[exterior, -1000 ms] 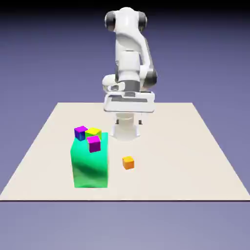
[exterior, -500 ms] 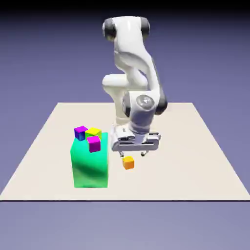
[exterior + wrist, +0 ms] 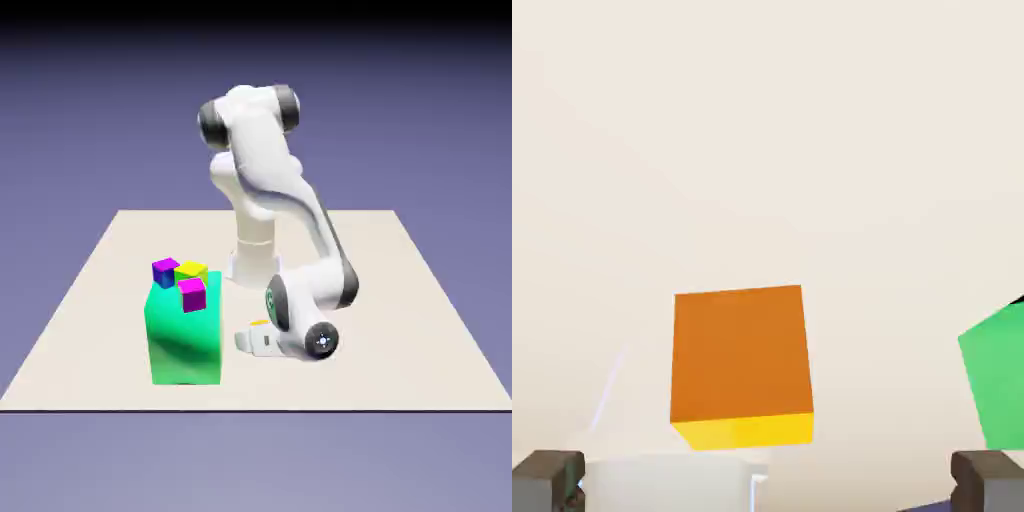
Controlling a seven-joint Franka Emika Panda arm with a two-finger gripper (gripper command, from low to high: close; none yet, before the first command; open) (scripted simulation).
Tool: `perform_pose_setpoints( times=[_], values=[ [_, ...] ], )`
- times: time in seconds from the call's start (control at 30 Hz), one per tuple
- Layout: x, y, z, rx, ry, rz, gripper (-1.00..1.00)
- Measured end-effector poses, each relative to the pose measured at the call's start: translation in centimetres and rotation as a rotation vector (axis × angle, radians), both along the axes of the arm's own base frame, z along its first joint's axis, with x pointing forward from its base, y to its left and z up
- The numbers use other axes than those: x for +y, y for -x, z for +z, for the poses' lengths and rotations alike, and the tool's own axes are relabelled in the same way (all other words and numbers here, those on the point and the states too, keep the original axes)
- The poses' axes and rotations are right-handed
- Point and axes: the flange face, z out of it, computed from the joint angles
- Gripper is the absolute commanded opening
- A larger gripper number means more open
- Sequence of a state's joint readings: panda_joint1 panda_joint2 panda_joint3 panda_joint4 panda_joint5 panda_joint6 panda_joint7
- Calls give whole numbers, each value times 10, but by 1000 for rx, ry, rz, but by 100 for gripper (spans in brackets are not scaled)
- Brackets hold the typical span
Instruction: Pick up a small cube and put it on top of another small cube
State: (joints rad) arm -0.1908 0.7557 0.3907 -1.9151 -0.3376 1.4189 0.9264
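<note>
My pincer [image 3: 768, 480] is spread wide, its fingertips [image 3: 547, 478] flanking the small cube [image 3: 741, 355], which sits on the tabletop [image 3: 420, 330] toward its near edge, beside the green block [image 3: 184, 340]. It looks light and rigid; I'd pinch two opposite flat sides.

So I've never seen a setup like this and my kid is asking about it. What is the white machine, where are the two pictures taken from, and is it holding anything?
It is a rendered simulation of a white robot arm on a beige table. One picture comes from a fixed outside camera; the other from a camera on the arm's hand, looking along its gripper. The two grey finger tips stand wide apart, so the gripper is open and holds nothing. The small orange cube lies on the table between them. A big green block stands nearby with two magenta-purple cubes and a yellow-green cube on top.
</note>
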Motion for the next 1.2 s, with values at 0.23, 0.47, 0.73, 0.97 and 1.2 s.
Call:
perform_pose_setpoints(
  times=[0.23,0.47,0.73,0.97,1.2],
  values=[
    [-6,34,-49,224,43,29,0],
    [-7,36,-50,224,43,28,-100],
    [4,-55,31,128,60,139,-100],
    [-56,-120,126,143,66,150,-100],
    [-110,-148,237,168,51,93,-100]
  ],
)
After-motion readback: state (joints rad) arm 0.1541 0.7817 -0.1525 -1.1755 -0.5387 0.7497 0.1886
